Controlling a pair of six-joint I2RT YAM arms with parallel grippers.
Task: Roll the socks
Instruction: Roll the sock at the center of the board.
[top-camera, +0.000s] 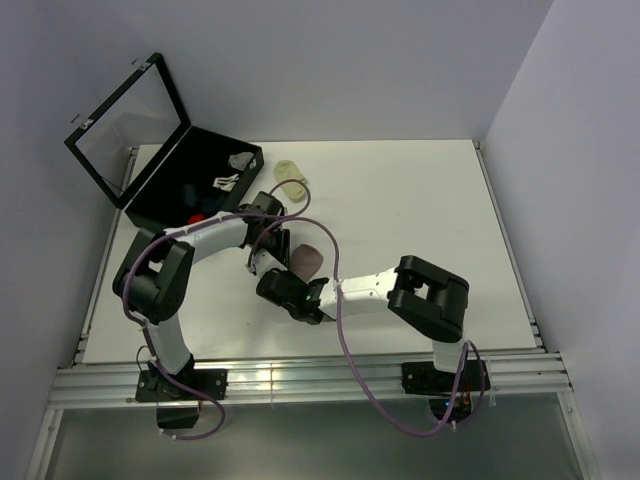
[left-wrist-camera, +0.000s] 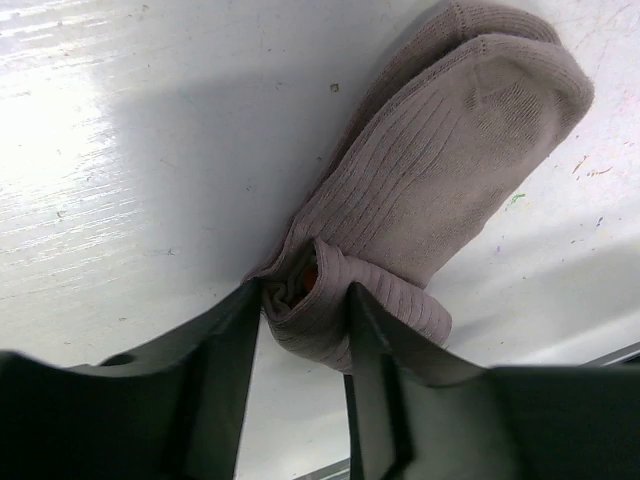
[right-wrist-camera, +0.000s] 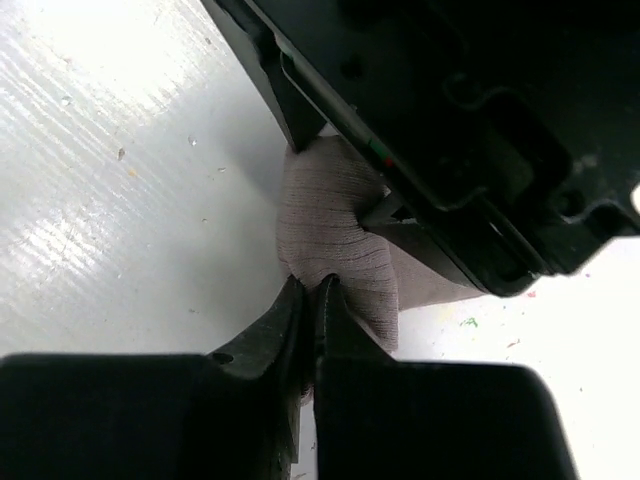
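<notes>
— Where does the sock lie relative to your claws?

— I see the dusty-pink sock (left-wrist-camera: 460, 150) lying on the white tabletop (top-camera: 430, 200). Its near end is curled into a small roll, and the rest stretches away from my left claw (left-wrist-camera: 305, 295). That roll sits right between the left fingers (left-wrist-camera: 225, 350), which are opening, so the left claw isn't pinching the roll. A speck of orange-red shows inside the curl.

— And the right one?

— My right claw (right-wrist-camera: 312, 290) meets the same sock from the other side, close beside the left claw's black body. Its fingers are pressed together with their tips against the sock's edge. I can't tell whether any fabric is caught between them.

— What room do you have around it?

— From above, the sock lies near the middle of the tabletop, a little toward the near edge, with both claws crowded onto it. The open black case (top-camera: 190, 190) sits at the far-left corner, well apart from the sock. A pale-yellow sock (top-camera: 291, 178) lies just beside the case. To the right, bare white surface runs on to the right edge.
</notes>
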